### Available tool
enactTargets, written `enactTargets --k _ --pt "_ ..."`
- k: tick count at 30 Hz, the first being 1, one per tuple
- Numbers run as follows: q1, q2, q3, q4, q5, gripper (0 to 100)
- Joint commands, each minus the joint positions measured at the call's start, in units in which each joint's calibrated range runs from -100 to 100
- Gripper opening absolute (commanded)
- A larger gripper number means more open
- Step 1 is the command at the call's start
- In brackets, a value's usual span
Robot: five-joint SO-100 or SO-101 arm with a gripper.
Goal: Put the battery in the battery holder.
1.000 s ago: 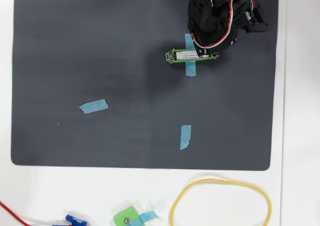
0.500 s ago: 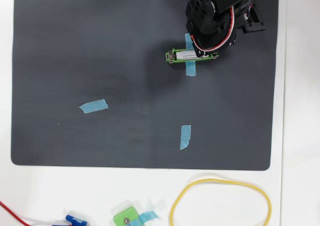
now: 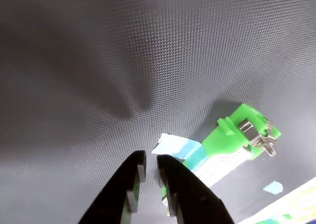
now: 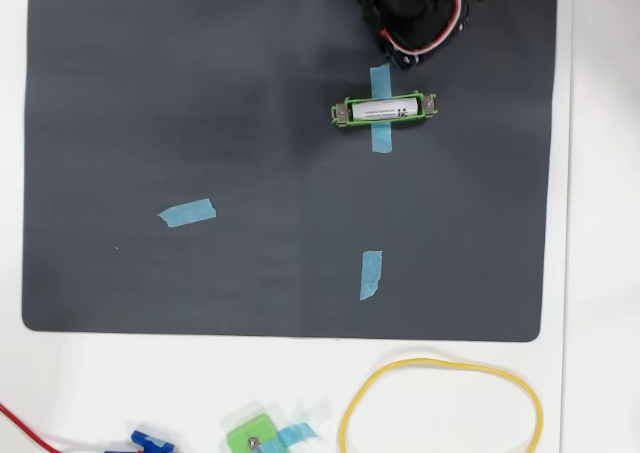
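The battery (image 4: pixel 384 108), a small white cylinder with dark print, lies inside the battery holder (image 4: pixel 346 111), a narrow green frame taped to the dark mat by a blue tape strip (image 4: pixel 380 80). In the wrist view the holder's end with its silver contact (image 3: pixel 242 130) is at the right, and the white battery (image 3: pixel 223 163) shows in it. My gripper (image 3: pixel 150 170) is at the bottom of that view, its black fingers nearly together and empty, to the left of the holder and above the mat. In the overhead view the arm (image 4: pixel 415 8) is just beyond the holder and hides the fingertips.
The dark mat (image 4: pixel 200 93) lies on a white table. Two loose blue tape pieces (image 4: pixel 187 212) (image 4: pixel 371 275) are stuck on the mat. Off the mat at the front lie a yellow loop (image 4: pixel 440 408), a small squarish green piece (image 4: pixel 252 438) and a blue part (image 4: pixel 150 440).
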Motion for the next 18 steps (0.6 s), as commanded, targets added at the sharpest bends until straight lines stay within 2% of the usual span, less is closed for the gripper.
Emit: enactTargets --k 1,7,14,18 --pt "-0.7 -19.55 9.73 -0.37 3.1 0" --pt "2.93 -41.72 19.06 0.42 5.14 0" --pt "22.96 -59.46 25.5 0.33 4.88 0" --pt "30.23 -63.98 26.91 0.33 4.82 0"
